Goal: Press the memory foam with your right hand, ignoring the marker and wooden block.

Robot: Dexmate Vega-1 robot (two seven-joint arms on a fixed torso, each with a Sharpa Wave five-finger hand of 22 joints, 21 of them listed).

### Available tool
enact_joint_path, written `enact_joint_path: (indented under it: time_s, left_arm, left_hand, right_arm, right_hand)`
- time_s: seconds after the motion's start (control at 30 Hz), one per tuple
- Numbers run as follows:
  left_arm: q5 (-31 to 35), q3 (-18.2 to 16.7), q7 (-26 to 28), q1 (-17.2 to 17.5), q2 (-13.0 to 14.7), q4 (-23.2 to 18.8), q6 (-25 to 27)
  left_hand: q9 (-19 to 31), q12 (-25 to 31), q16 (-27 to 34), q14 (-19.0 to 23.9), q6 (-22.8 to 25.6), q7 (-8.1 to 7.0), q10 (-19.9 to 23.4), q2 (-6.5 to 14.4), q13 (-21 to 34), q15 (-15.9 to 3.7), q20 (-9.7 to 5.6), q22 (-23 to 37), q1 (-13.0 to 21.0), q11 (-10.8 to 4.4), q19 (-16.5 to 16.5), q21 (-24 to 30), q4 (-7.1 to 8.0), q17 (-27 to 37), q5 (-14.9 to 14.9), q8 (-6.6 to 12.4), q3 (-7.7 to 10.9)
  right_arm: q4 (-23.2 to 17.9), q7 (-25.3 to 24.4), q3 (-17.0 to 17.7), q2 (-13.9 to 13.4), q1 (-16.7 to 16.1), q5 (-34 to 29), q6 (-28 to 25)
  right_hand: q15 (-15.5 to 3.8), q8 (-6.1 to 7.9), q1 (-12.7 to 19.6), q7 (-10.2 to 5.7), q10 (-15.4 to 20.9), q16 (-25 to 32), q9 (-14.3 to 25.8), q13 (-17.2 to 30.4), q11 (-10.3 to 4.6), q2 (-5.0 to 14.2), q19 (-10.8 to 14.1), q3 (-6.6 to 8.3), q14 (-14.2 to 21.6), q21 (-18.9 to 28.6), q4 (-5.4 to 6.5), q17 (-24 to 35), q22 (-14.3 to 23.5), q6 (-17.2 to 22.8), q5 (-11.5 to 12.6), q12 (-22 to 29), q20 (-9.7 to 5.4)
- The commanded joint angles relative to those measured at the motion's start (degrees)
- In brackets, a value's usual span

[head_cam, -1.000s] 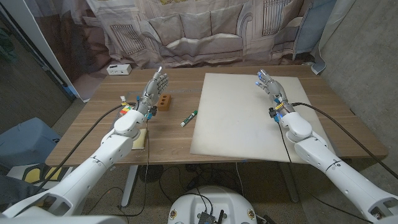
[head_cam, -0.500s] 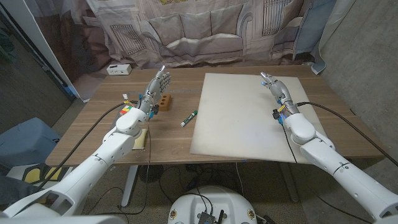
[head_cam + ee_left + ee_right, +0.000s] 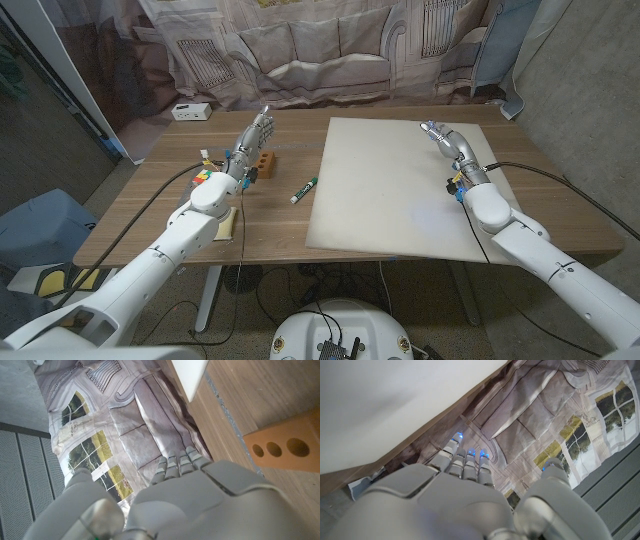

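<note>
The memory foam point(image 3: 400, 188), a large white slab, is seen right of centre in the head frame, its long axis running from the near table edge toward the backdrop. The right hand point(image 3: 447, 138) is held over the foam's upper right part, fingers extended and close together, nothing gripped; the fingertips do not touch the surface. The foam lies directly beneath and to picture left of this hand, so the press is judged to call for a downward move rather than a reach. The left hand point(image 3: 254, 138) is raised at upper left of centre, fingers straight and slightly apart, empty, beside the wooden block point(image 3: 264, 163); it is well apart from the foam. The marker point(image 3: 304, 190) lies between block and foam on the table point(image 3: 180, 200). In the right wrist view the foam point(image 3: 395, 405) is shown as a white plane at upper left, well clear of the fingers point(image 3: 465, 462), a gap less evident from the head. In the left wrist view the block's holes point(image 3: 280, 449) are shown.
</note>
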Motion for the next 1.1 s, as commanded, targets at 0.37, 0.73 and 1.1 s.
enact_joint_path:
  time_s: [0.37,0.73,1.1]
  left_arm:
    - [0.52,-0.66,0.02,1.75,1.34,-2.61,-0.62]
    - [3.32,-2.0,4.68,5.08,1.99,-6.53,-1.31]
    - [3.6,-2.98,5.32,6.66,2.21,-7.94,-2.02]
  left_hand:
    - [0.22,0.41,0.46,0.53,0.74,1.13,0.75,0.56,-0.03,0.07,0.2,0.14,0.95,0.23,0.52,0.23,-0.24,0.16,-0.18,0.45,0.56]
    - [0.19,0.83,0.82,2.04,2.44,1.06,2.05,0.86,-0.17,-0.1,0.31,0.13,1.48,0.06,1.51,0.42,-0.66,0.16,-0.34,0.83,0.71]
    - [0.19,0.83,0.75,2.14,2.65,1.04,2.19,0.93,-0.21,-0.13,0.26,0.13,1.65,0.09,1.6,0.37,-0.81,0.15,-0.41,0.77,0.75]
  right_arm:
    - [-1.52,-4.05,-1.49,-4.03,-0.1,-8.75,-6.39]
    - [-4.63,-4.31,-2.02,-6.49,-0.28,-12.95,-10.57]
    - [-7.12,-1.06,-3.87,-8.76,1.09,-16.3,-16.48]
  right_hand:
    - [-0.54,-0.26,0.79,-0.84,0.44,0.23,0.28,0.16,-0.93,0.01,0.74,0.1,0.74,0.37,-0.24,0.05,0.13,-0.5,0.35,0.17,-0.04]
    - [-0.62,-0.02,0.72,-0.93,2.11,0.56,0.29,0.12,-1.16,-0.1,0.59,-0.12,2.09,-0.03,-0.14,0.09,0.14,0.35,0.41,0.5,-0.41]
    - [-0.57,-0.31,0.45,-1.26,0.34,-0.35,0.32,0.12,-1.04,0.13,-1.3,-0.3,0.04,-0.79,0.12,0.2,0.16,-0.02,0.47,-0.4,-0.26]
